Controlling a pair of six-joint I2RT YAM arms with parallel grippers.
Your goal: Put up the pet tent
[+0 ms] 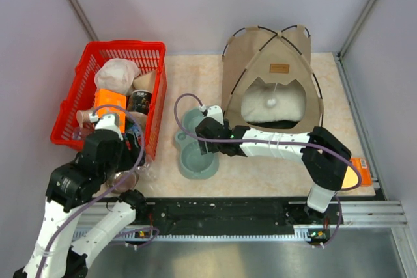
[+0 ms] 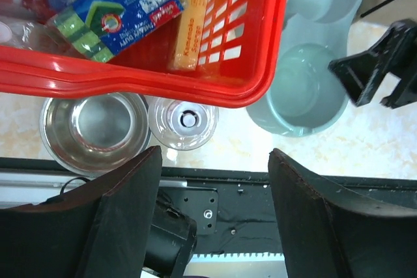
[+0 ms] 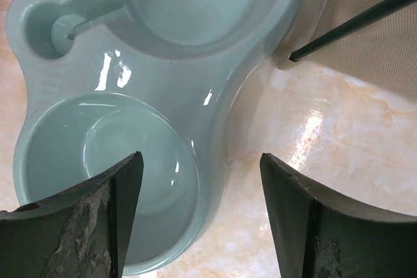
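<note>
Two splayed empty hands, left hand (image 2: 215,161), right hand (image 3: 201,161), domed tan felt pet tent (image 1: 277,53), glossy teal bowl (image 3: 218,96).

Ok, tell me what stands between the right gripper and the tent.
Nothing visible does. The right gripper hangs open above the green double bowl, and a corner pole of the tent stands right beside that bowl.
</note>
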